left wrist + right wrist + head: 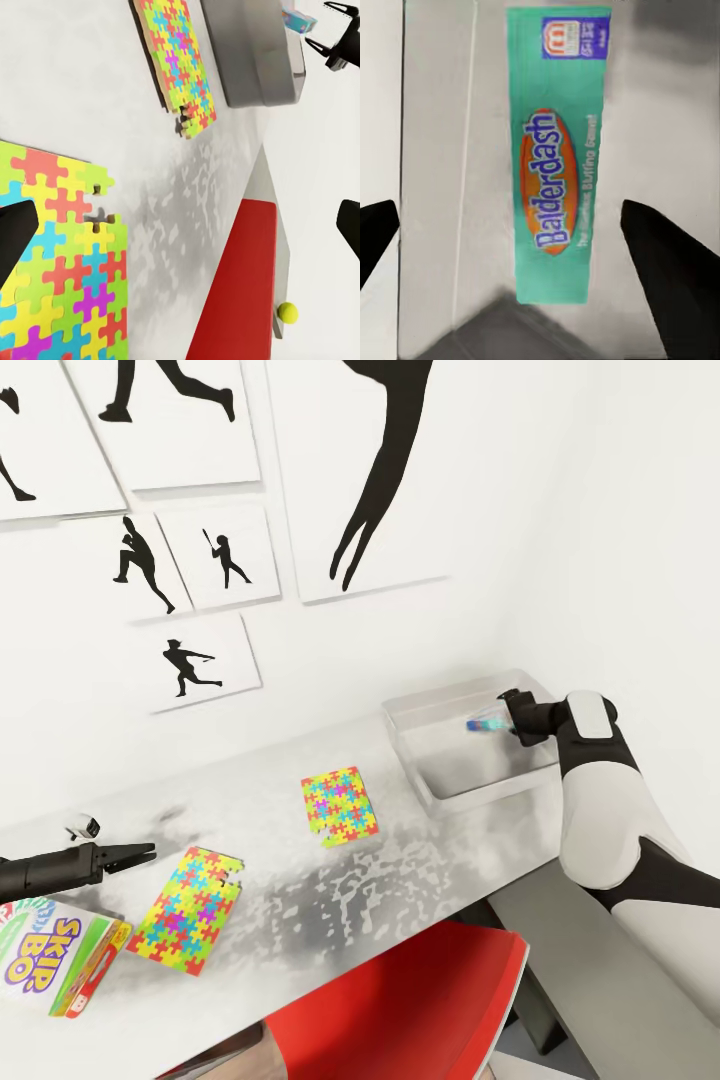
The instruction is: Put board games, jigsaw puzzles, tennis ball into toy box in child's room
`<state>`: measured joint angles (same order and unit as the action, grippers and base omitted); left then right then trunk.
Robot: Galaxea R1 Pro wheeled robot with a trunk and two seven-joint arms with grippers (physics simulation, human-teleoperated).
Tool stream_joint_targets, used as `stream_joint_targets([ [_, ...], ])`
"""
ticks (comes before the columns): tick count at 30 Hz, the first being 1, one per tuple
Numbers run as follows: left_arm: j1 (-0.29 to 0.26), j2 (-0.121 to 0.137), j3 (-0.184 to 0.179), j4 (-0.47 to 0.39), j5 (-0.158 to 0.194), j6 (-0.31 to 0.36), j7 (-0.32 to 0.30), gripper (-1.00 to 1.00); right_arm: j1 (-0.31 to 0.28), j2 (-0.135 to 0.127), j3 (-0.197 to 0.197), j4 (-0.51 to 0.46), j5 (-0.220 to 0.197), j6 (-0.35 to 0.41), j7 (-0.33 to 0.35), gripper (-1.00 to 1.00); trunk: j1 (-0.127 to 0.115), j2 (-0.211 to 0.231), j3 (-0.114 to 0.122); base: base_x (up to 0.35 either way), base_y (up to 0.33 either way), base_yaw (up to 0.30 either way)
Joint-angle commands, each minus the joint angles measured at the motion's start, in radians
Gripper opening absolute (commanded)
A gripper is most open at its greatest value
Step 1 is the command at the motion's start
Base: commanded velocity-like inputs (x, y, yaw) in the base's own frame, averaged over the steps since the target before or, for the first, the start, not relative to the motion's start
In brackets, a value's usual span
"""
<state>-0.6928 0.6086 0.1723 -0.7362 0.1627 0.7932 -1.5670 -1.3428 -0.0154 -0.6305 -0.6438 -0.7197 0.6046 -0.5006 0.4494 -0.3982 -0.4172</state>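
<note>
The light grey toy box point(480, 792) stands at the table's point(400, 870) far right end. My right gripper point(498, 722) hovers over it, open. A teal Balderdash board game point(556, 150) lies between the spread fingers without touching them, inside the toy box point(442, 150). Two jigsaw puzzles rest on the table, one in the middle point(339, 806) and one nearer the left point(190, 909). My left gripper point(140, 855) is open just left of that second puzzle point(60, 262). A white Skip-Bo board game point(50, 955) lies at the near left corner. The tennis ball point(287, 312) sits beside the red chair, below table height.
A red chair point(400, 1010) is tucked against the table's front edge. A dark grey lower section point(600, 960) continues to the right beneath my right arm. Black sports silhouette prints point(200, 555) hang on the white wall close behind the table.
</note>
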Motion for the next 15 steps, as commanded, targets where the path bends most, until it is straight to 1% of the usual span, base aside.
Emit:
stream_joint_targets([
  [1,-0.001,0.0,0.0,0.0,0.0,0.011,-0.004,1.0,-0.002,0.0,-0.002,-0.001,-0.01,0.001,-0.009,1.0,0.001,-0.002,-0.002,0.0,0.0,0.0],
  [15,-0.001,0.0,-0.002,0.0,0.0,0.011,-0.004,1.0,-0.001,-0.001,0.0,-0.002,-0.01,0.004,-0.007,1.0,0.001,-0.002,-0.002,0.0,0.0,0.0],
])
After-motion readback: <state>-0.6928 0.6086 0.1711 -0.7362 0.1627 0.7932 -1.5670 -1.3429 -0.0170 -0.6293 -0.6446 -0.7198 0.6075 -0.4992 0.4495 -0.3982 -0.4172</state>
